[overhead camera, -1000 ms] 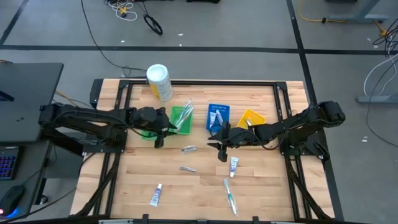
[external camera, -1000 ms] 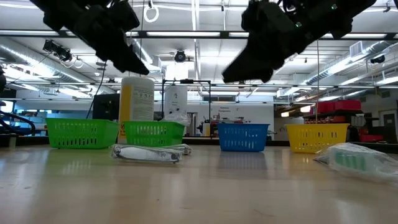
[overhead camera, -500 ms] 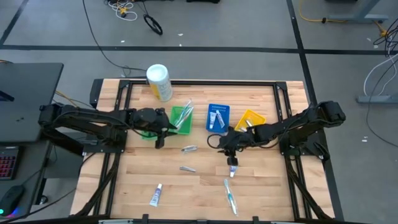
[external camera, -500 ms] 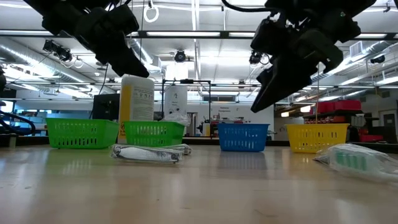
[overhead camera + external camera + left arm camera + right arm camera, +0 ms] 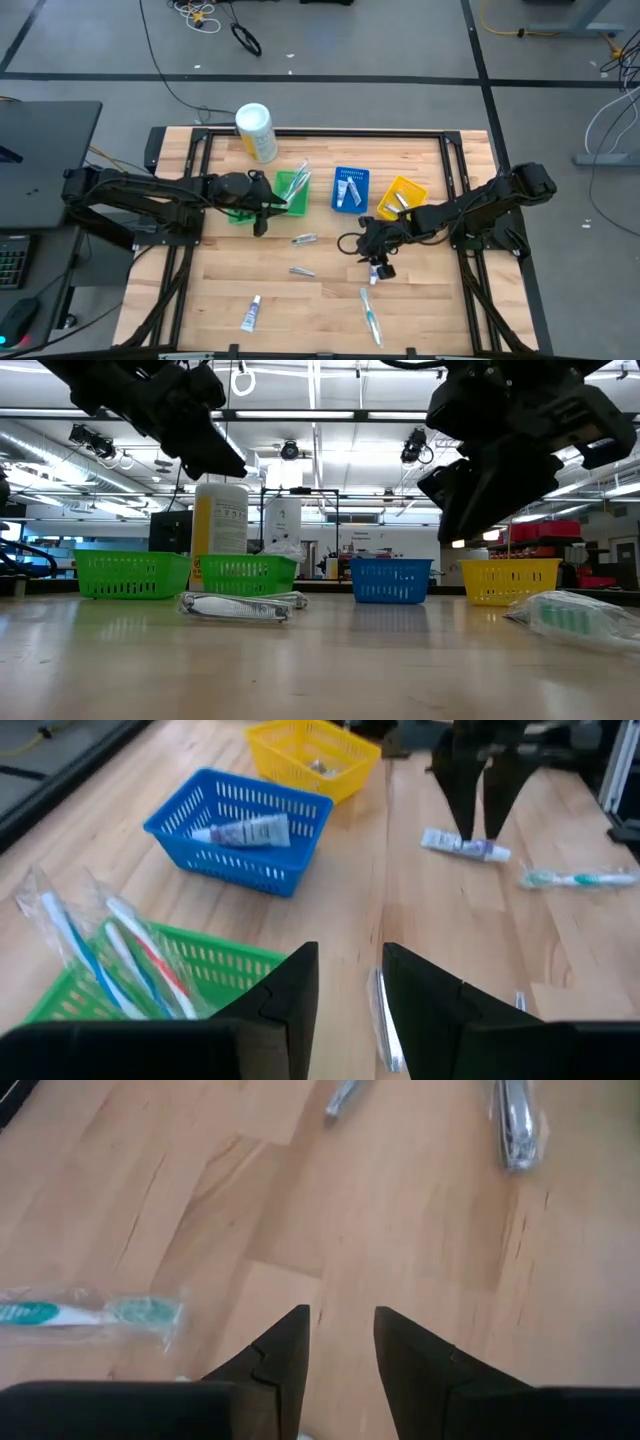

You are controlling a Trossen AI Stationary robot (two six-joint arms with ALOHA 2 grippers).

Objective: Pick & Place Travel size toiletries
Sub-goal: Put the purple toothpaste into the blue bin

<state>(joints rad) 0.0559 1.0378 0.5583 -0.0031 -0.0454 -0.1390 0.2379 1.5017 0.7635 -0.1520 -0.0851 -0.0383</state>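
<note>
My right gripper [image 5: 377, 262] hangs just right of centre in the high view, directly over a small white tube [image 5: 375, 272] on the wooden table [image 5: 430, 310]; its fingers stand apart with nothing between them, as its own wrist view shows. My left gripper [image 5: 262, 222] waits at the green bin [image 5: 293, 190], left of centre, fingers also apart and empty.

Items yet to be placed lie in the lower half of the high view: a wrapped toothbrush [image 5: 370, 316] below the tube; a second white tube [image 5: 250, 313] at lower left; two silvery pieces [image 5: 304, 239] near centre. The blue bin [image 5: 349, 187] already holds tubes; the yellow bin [image 5: 402, 193] holds two small items.

Handling, in my judgement: the tube is light, soft-walled and slick; it will likely roll or squirt out under a hard pinch. I would take it across the mid-body, fingers square to its long axis, with modest closing force; the crimped end is too thin, the cap end too round.
</note>
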